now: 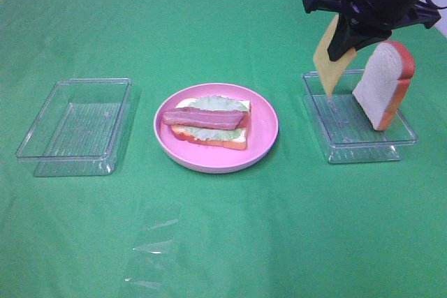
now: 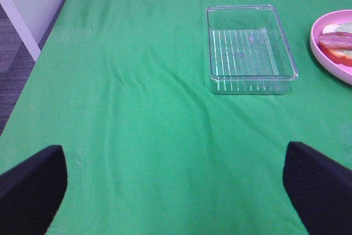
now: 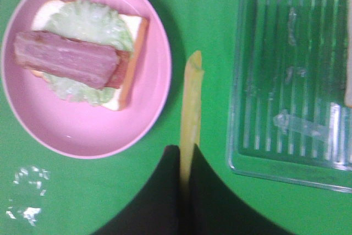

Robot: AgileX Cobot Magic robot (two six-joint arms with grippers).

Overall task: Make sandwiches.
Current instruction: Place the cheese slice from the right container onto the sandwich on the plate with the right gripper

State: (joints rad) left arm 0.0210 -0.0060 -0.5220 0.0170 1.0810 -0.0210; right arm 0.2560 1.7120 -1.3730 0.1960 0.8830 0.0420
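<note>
Right claw [image 3: 186, 160] pinches cheese slice [image 1: 330, 56] — hanging vertically

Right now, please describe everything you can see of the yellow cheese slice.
The cheese slice is a thin, flat, yellow square that looks like soft toy foam or rubber. The shut right gripper pinches one edge, so it hangs nearly vertical, lower edge free. In the high view it shows against the left edge of the right clear tray; the wrist view shows it edge-on, between the pink plate and that tray. Only the gripper touches it.
</note>
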